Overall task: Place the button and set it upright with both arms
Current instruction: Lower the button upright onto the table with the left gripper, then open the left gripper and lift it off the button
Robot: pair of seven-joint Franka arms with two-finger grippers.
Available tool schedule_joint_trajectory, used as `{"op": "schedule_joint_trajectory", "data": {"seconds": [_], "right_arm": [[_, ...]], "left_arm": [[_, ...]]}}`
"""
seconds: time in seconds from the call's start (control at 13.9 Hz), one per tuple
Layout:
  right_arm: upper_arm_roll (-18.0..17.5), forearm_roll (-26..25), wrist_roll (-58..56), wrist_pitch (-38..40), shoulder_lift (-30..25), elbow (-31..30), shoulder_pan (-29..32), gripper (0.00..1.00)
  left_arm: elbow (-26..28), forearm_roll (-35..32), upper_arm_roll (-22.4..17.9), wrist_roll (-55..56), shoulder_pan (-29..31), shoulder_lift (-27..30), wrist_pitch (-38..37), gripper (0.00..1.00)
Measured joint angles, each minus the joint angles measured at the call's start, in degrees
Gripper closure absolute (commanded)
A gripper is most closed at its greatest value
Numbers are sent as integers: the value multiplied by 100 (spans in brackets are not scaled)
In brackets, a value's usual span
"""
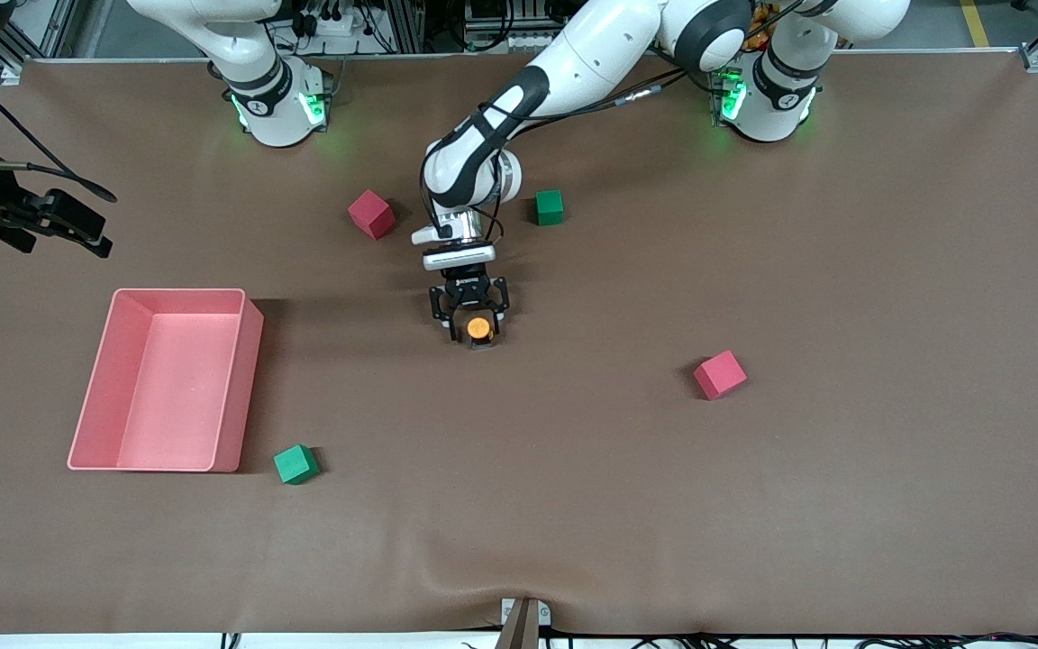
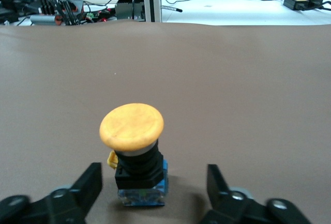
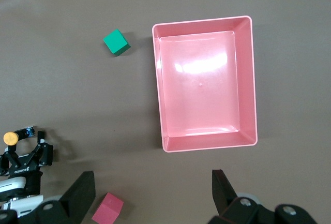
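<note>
The button (image 1: 478,328) stands upright on the brown table, orange cap on top and dark body with a blue base below. In the left wrist view its cap (image 2: 132,125) shows large. My left gripper (image 1: 470,317) is low at the table around the button, open, with a finger on each side and clear gaps to the body; it also shows in its own view (image 2: 154,176). The right wrist view shows the button (image 3: 10,137) small. My right gripper (image 3: 152,193) is open and empty, high above the table near the pink tray, and waits.
A pink tray (image 1: 181,292) lies toward the right arm's end, also seen in the right wrist view (image 3: 250,79). A green cube (image 1: 295,464) sits beside it. A pink cube (image 1: 371,214) and a green cube (image 1: 550,207) lie nearer the bases. Another pink cube (image 1: 719,375) lies toward the left arm's end.
</note>
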State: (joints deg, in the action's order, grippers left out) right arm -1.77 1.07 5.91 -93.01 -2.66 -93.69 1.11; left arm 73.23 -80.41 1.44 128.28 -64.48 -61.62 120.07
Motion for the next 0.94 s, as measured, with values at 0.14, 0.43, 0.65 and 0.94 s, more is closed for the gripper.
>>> {"op": "schedule_joint_trajectory", "data": {"seconds": [0.14, 0.43, 0.65, 0.94], "right_arm": [[0, 0, -1, 2, 1, 0, 0, 0], [0, 0, -2, 6, 4, 0, -1, 0], [0, 0, -4, 6, 5, 1, -3, 0], [1, -66, -30, 6, 7, 4, -5, 0]], "left_arm": [[-101, 543, 77, -1, -62, 207, 0, 0], [-179, 1955, 378, -449, -148, 1082, -274, 0], [-199, 3075, 407, -1291, -146, 1854, -706, 0], [-203, 4348, 348, -2705, 276, 2775, -1185, 0]]}}
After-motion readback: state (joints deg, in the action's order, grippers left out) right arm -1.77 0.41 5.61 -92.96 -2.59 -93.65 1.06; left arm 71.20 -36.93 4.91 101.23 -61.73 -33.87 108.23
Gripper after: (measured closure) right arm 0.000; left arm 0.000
